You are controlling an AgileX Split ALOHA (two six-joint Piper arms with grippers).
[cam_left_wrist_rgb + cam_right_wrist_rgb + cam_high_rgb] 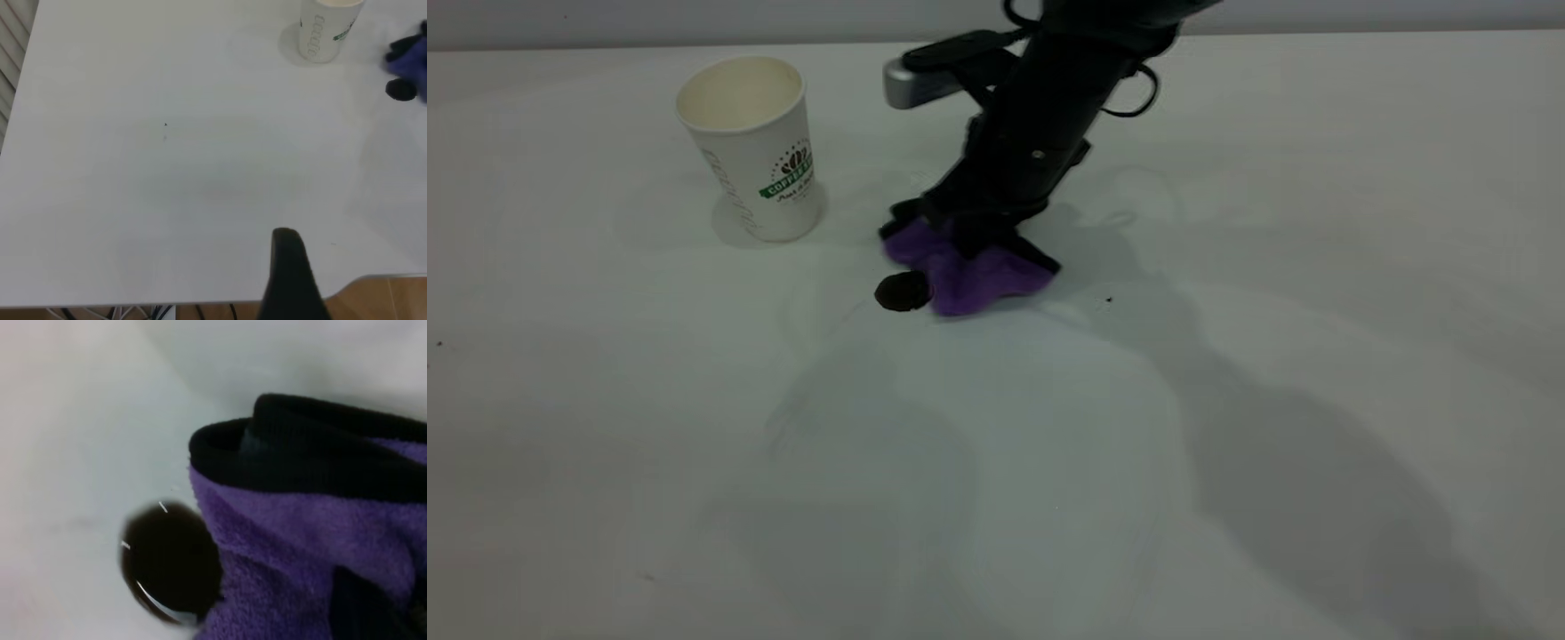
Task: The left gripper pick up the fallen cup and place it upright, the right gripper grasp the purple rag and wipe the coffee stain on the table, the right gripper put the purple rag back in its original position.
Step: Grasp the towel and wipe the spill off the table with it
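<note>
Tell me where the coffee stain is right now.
In the exterior view the coffee stain sits near the middle of the table, right of the upright cup, against the edge of the purple rag held by the right gripper.

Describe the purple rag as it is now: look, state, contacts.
The purple rag is a fuzzy microfibre cloth with black edging, bunched up rather than flat. It lies on the white table, right of the upright cup. The right gripper presses down on its top, fingers shut on the cloth. Its lower edge meets the dark coffee stain; in the right wrist view the pile just overlaps the blot's rim.
</note>
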